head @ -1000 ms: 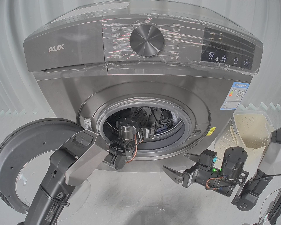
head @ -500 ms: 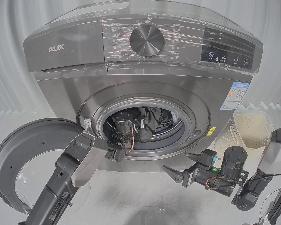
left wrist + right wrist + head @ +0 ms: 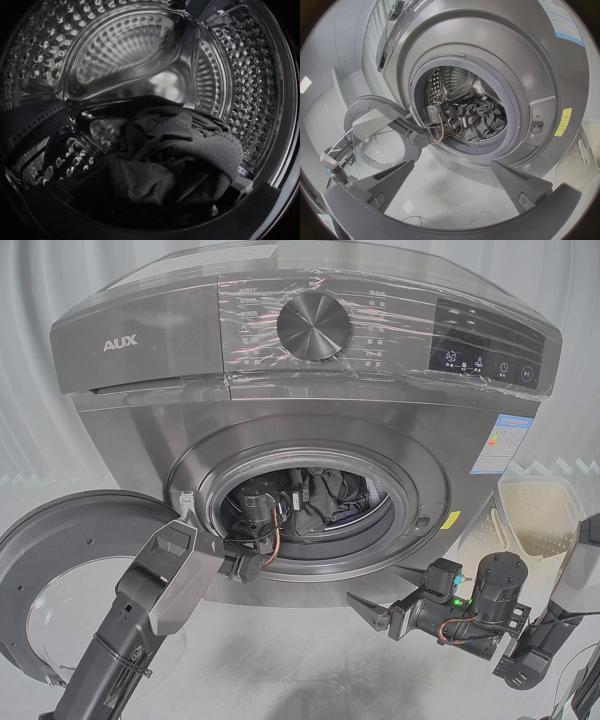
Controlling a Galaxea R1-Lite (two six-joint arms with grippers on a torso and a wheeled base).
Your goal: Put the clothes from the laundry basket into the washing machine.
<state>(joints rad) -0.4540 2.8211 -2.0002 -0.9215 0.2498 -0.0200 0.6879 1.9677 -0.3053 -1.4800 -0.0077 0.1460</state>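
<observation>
1. While the left gripper [image 3: 307, 496] hangs inside the washer [image 3: 156, 427] with its jaws spread, the dark clothes [image 3: 175, 156] lie heaped just beyond it, low in the drum.
2. On the washer's front: a blue-and-white label [image 3: 509, 443] and a yellow sticker [image 3: 450, 520].
3. The left wrist view gives the dimpled drum wall; the head view adds the basket [image 3: 544, 521], right of the washer.
4. The right gripper [image 3: 381, 590] is low out front, jaws wide, holding nothing.

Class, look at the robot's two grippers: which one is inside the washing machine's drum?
The left gripper: it is inside the drum beside the dark clothes; the right gripper hangs open outside, before the machine.
</observation>
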